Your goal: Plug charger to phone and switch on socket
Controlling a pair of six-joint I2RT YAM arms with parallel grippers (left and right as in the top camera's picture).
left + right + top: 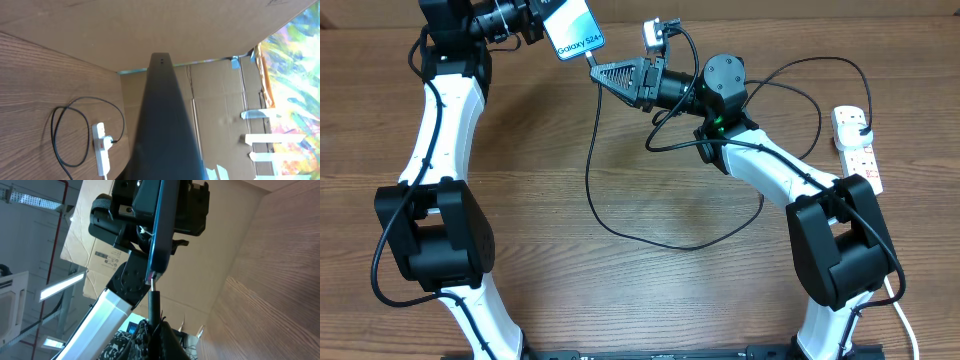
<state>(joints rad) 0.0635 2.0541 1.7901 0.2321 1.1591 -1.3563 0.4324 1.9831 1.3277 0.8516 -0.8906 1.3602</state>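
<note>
At the far edge of a wood-grain table (670,300), the right gripper (602,71) presses its black, lattice-ribbed triangular fingers together on the connector end of the charger (588,170). It holds the small tip against the bottom edge of the phone (575,30). The left gripper (545,22) clamps the slim, glossy handset by its other end and holds it in the air, tilted, with its pale screen lettered "Galaxy S24+" facing the overhead camera.

The right wrist view shows the joint: a short silver tip (152,280) meets the phone's dark lower end. Whether it is fully seated cannot be told from here. The left wrist view shows the handset merely as a smooth black slab, seen edge-on and tapering away from the lens. Past the slab are brown cardboard walls (215,100) patched with tape.

From the tip, the thin black cable drops to the table, sweeps a wide loop and runs right to the socket (857,150). This long white plastic strip with reddish markings lies flat by the right edge, and the cable's white plug meets it near the far end. The position of its switches cannot be made out.

The right arm folds from its black base at the near right and reaches leftward, with its wrist level. The left arm stretches its white link straight away from its base.
</note>
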